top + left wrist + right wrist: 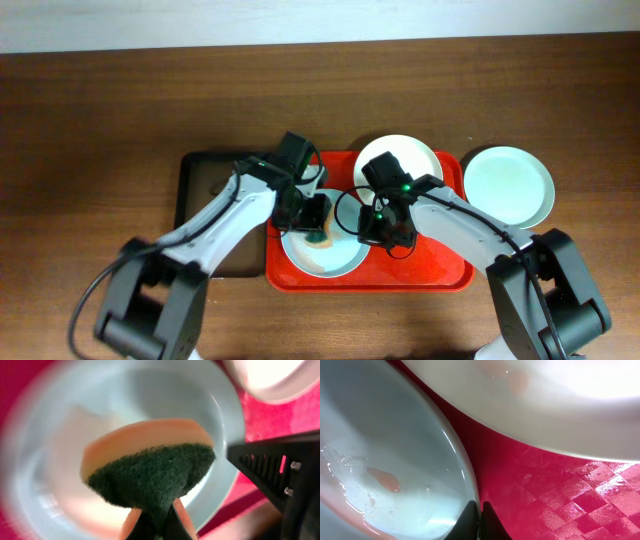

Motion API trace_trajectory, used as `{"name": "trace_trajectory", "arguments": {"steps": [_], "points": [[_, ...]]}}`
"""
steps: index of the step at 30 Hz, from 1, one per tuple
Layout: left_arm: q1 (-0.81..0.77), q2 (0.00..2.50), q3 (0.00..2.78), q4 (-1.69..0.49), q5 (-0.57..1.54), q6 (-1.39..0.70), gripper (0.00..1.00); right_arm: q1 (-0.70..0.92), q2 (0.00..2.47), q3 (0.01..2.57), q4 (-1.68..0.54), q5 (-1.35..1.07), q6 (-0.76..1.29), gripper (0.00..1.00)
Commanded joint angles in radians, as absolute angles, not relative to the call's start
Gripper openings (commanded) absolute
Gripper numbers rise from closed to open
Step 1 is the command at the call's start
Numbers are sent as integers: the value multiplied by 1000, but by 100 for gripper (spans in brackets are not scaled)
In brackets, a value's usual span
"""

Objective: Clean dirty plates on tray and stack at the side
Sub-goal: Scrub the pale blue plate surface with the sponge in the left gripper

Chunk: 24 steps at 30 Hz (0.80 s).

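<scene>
A pale blue plate (335, 255) lies at the front left of the red tray (440, 270). My left gripper (316, 222) is shut on a sponge (150, 467), green scouring side outward, held over this plate (45, 450). My right gripper (372, 232) is shut on the plate's right rim (465, 475), one finger inside and one outside (480, 515). A red smear (385, 478) and water drops lie on the blue plate. A white plate (400, 160) with faint smears (517, 380) sits at the tray's back. A mint green plate (508, 185) rests on the table right of the tray.
A black-rimmed brown tray (205, 185) lies left of the red tray, partly under my left arm. The right arm's black gripper body (280, 470) shows close by in the left wrist view. Brown wooden table (100, 120) surrounds everything.
</scene>
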<state>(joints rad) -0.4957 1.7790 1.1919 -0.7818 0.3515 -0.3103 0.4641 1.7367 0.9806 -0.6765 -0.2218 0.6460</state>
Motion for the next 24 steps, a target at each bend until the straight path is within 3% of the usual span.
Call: {"name": "trace_trajectory", "arguments": {"steps": [1, 9, 16, 20, 24], "points": [[-490, 1731, 1208, -813, 117, -307, 0, 466, 1740, 980, -673, -228, 640, 5], [-505, 1818, 1077, -703, 138, -374, 0, 466, 1740, 980, -673, -228, 640, 5], [-534, 1866, 1079, -685, 374, -341, 0, 466, 1740, 980, -673, -228, 640, 5], [-522, 1758, 1111, -718, 440, -326, 0, 466, 1740, 980, -673, -228, 640, 5], [-442, 1572, 1137, -804, 314, -317, 0, 466, 1740, 980, -673, -228, 640, 5]]}}
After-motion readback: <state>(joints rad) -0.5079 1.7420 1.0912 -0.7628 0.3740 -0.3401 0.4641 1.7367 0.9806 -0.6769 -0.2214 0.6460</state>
